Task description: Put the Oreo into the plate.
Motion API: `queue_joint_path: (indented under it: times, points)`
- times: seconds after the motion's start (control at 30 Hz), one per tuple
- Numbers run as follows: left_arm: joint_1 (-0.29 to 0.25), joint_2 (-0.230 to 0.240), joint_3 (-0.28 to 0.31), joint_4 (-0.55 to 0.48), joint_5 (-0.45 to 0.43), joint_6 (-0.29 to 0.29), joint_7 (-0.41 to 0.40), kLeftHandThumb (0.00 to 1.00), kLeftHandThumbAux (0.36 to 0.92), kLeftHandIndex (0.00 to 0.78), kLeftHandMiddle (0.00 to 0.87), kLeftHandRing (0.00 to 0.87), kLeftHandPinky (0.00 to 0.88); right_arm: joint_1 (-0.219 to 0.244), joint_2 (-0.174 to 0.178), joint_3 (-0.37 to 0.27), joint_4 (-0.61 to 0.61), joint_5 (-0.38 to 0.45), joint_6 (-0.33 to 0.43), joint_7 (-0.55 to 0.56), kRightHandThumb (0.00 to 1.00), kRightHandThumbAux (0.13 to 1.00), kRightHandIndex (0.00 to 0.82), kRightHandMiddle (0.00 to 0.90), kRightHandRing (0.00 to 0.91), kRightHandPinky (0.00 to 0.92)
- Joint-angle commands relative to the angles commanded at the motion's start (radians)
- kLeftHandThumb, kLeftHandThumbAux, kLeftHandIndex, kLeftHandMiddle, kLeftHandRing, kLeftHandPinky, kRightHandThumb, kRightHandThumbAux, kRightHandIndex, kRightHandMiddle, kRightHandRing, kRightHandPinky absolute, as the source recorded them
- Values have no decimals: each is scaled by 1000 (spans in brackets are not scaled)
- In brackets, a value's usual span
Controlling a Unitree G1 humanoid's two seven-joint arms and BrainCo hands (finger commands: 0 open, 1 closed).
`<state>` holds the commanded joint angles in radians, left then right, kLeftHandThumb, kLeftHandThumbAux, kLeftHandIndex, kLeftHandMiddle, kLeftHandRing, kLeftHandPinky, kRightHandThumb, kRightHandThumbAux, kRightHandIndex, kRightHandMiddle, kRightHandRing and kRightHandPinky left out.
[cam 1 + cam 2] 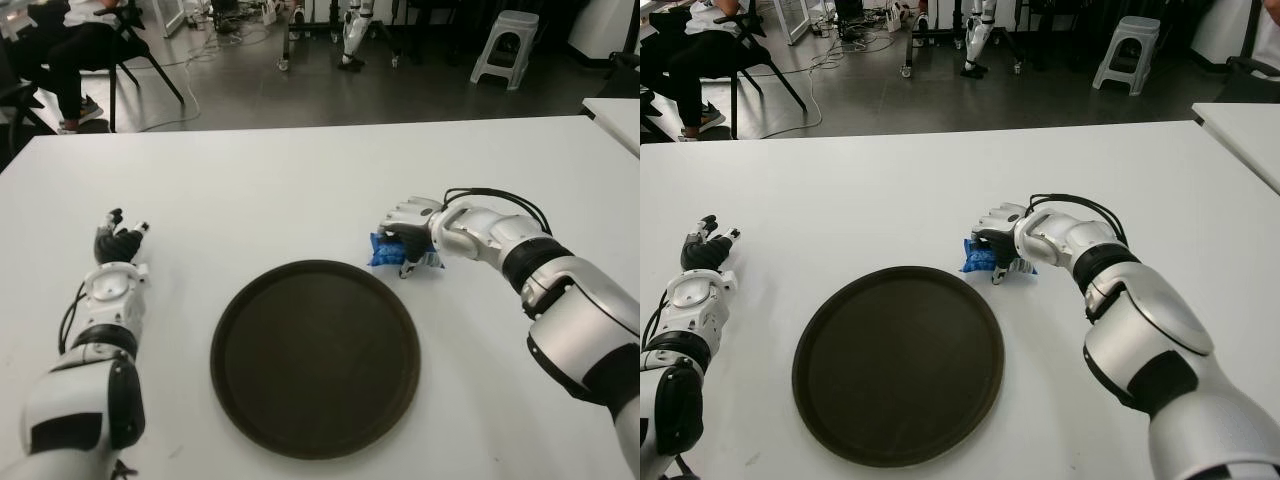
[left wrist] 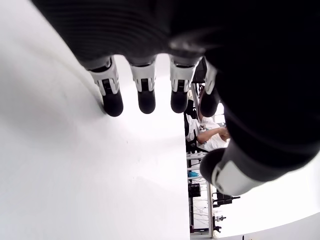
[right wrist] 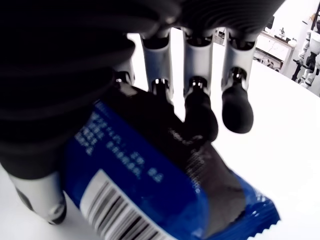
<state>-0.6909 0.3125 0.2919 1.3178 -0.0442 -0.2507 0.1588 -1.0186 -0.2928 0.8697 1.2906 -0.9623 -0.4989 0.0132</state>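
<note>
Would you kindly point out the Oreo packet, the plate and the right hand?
Oreo packet [image 3: 150,200]: right wrist view, blue wrapper face.
Plate [image 1: 315,360]: left eye view, bare middle.
Right hand [image 1: 408,235]: left eye view, over the packet.

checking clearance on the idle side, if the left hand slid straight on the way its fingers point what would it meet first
Probably nothing: the left hand, fingers open and holding nothing, points away from the robot over bare table. The plate and the Oreo pack under the right hand lie off to its right.

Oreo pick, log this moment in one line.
right hand: closing on Oreo packet on table | plate: bare | left hand: idle, open
</note>
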Motion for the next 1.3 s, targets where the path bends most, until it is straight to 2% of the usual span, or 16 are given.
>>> queue_joint_path:
  times: [0.3,0.57,0.7,0.8,0.87,0.93,0.97,1.03,1.07,1.17,1.3]
  points:
    - [0,0,-4,0,4,1,-1,139,709,0,31,38,63,-2,-2,-24,-2,17,5,27,710,714,436,748,742,729]
    - [1,0,-5,0,5,-2,-7,141,715,0,18,14,41,-4,-6,-30,-4,17,0,-16,712,712,439,772,765,751]
    - [1,-2,-1,0,0,-5,-9,152,711,0,20,13,41,-7,-8,-62,-5,44,-3,-32,714,711,439,780,775,759]
    - [-1,-3,1,0,-3,-4,-9,157,709,0,20,16,48,-6,-9,-77,-7,52,-2,-44,715,710,439,777,771,726]
    - [-1,-3,4,0,-5,-5,-10,160,707,0,21,19,51,-3,-9,-85,-8,57,0,-54,713,710,438,750,742,646]
    - [-1,-4,6,0,-7,-5,-11,162,706,0,22,21,52,0,-9,-92,-10,62,3,-65,713,710,438,742,734,645]
    - [-1,-4,7,0,-8,-5,-11,158,705,0,22,21,52,1,-9,-96,-11,65,4,-69,712,710,438,733,704,574]
    - [-2,-4,7,0,-8,-4,-12,149,706,0,24,23,50,5,-11,-114,-15,79,1,-81,712,710,438,726,684,525]
    - [-2,-4,6,0,-7,-3,-13,141,709,0,26,23,48,6,-11,-122,-18,85,-2,-85,713,709,439,753,718,607]
    - [-3,-4,7,1,-8,-1,-14,132,712,0,26,21,41,9,-12,-138,-20,102,-9,-90,715,709,441,797,773,720]
    - [-3,-4,7,1,-8,-3,-16,132,714,0,24,17,36,9,-12,-153,-25,113,-15,-86,717,709,442,824,803,769]
